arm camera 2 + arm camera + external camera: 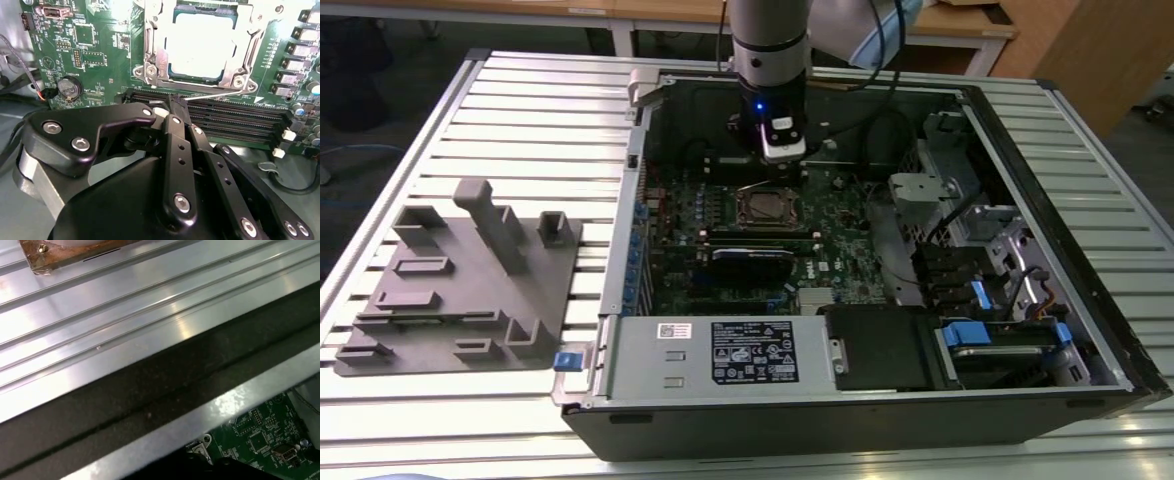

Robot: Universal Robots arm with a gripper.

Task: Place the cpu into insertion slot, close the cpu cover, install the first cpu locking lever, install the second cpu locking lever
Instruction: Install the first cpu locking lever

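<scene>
The cpu (pixel 200 45) shows its silver top lying flat in the insertion slot (pixel 767 207) on the green motherboard. The cpu cover (pixel 152 50), a silvery frame, lies down around it. A thin metal locking lever (pixel 220 94) runs along the socket's edge, beside the black memory slots (pixel 235 117). My gripper (pixel 176 102) has its black fingers (pixel 175 130) pressed together, and their tips meet the end of that lever. I cannot tell whether the lever is pinched between them. In the exterior view the gripper (pixel 781 160) hangs just behind the socket, inside the open case.
The case walls (pixel 150 390) ring the board on a slatted aluminium table (pixel 125 305). A black card (pixel 750 255) and a power supply (pixel 720 350) lie in front of the socket, drive cages (pixel 987 260) on the exterior view's right. A grey fixture block (pixel 460 275) sits on its left.
</scene>
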